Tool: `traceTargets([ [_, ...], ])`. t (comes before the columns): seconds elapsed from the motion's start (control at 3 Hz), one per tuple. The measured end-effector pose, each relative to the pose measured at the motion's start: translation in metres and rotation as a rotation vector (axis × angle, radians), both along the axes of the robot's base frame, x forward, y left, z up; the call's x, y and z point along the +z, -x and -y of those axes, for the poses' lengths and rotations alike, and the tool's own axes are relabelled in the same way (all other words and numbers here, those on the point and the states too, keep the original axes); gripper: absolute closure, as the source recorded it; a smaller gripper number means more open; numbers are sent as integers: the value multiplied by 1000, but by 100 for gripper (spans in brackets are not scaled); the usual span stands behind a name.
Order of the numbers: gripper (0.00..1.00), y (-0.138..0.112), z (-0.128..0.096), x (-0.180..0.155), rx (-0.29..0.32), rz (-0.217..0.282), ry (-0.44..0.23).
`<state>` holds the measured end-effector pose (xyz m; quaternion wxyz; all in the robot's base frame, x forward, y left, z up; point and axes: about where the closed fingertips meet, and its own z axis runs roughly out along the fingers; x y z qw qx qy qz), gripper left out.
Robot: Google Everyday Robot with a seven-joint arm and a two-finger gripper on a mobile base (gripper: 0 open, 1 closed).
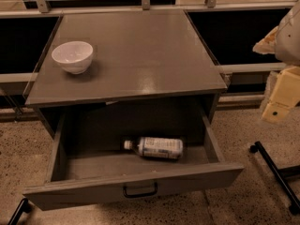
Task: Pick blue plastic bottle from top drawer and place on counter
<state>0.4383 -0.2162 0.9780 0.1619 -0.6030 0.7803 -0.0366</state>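
My pale yellowish gripper [280, 100] hung at the far right edge of the view, off the right side of the cabinet and about level with the gap between the tabletop and the drawer. It held nothing and touched nothing that I could see. It was fully open.

The small clear plastic bottle with the white cap and bluish-white label [154, 147] lay on its side on the floor of the wide, shallow grey-brown top drawer [213, 146], which stood pulled out. The bottle sat toward the front of the drawer, a little right of the middle. Its long axis ran nearly parallel to the drawer front, with the cap pointing left and the base pointing right.

The dark curved metal handle [139, 190] was on the front panel. On the smooth grey-brown counter [150, 55] above, a round white bowl [72, 56] stood upright near the left edge, well apart from my gripper.
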Motion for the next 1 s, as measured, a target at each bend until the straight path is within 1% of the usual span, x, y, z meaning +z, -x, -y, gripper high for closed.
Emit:
traceTargets([
  [0.33,0,0,0,0,0,0,0],
  [0.67,0,-9,-8,-21,16,-25,46],
  [1.0,0,-20,-24,-68,56,-63,103],
])
